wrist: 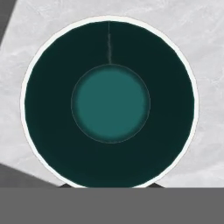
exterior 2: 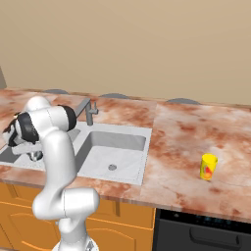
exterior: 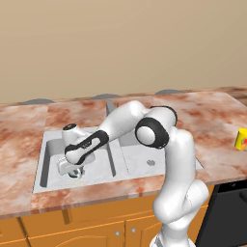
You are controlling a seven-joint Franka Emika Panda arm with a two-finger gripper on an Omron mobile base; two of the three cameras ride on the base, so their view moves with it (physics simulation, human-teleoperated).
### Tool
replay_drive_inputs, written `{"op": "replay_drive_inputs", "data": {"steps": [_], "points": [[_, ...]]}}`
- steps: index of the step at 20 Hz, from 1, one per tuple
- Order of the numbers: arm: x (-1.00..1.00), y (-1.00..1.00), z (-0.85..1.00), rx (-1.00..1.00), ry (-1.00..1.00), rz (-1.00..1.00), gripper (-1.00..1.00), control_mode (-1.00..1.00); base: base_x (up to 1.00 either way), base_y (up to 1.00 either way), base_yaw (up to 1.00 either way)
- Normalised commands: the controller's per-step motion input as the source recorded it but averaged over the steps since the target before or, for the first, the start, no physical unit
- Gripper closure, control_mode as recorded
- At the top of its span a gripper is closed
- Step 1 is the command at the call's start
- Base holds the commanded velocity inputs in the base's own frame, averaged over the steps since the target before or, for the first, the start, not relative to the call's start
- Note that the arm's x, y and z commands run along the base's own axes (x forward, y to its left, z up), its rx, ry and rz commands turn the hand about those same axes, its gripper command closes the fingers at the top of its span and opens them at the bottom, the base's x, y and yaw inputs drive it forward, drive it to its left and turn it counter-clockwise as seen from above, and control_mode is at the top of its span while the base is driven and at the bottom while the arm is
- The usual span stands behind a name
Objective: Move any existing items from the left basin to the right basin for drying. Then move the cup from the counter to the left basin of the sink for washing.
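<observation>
Pincer [exterior: 73, 171]: low in left basin [exterior: 50, 159], over mug. Hand view looks straight down into the mug mouth, w/ dark tips just showing at 6 o'clock of the rim. Spread, pressed or pinching: cannot tell.

Mug [wrist: 109, 103]: round, thin silvery-white rim, smooth dark teal wall, lighter teal flat disc at bottom. Faint pale streak on the inner wall toward 12 o'clock. Stands upright on basin floor, mouth up, long axis vertical, in line w/ hand cam.

Sink [exterior: 114, 155]: light grey metal, two rect. bowls, centre divider. Floor faintly mottled in hand view. Right basin [exterior 2: 113, 147] has a round drain. Squarish grey faucet [exterior 2: 89, 110] at 12 o'clock of divider.

Cup [exterior 2: 209, 166]: bright yellow, cylindrical, red mark on side. Upright on counter [exterior 2: 186, 130], well apart from sink, at 3 o'clock of it.

Counter: reddish-brown/cream marbled stone, glossy. Orange wood cabinets [exterior: 96, 226] below.
</observation>
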Motion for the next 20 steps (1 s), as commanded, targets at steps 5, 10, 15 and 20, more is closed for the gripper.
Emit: {"op": "replay_drive_inputs", "data": {"steps": [5, 10, 15, 20], "points": [[0.00, -0.06, 0.39, 0.00, 0.00, 0.00, 1.00, -1.00, 0.00, 0.00, 0.00], [0.00, -0.12, 0.42, 0.00, 0.00, 0.00, 1.00, -1.00, 0.00, 0.00, 0.00], [0.00, -0.16, 0.41, 0.00, 0.00, 0.00, 1.00, -1.00, 0.00, 0.00, 0.00], [0.00, -0.20, 0.37, 0.00, 0.00, -0.02, 1.00, -1.00, 0.00, 0.00, 0.00]]}}
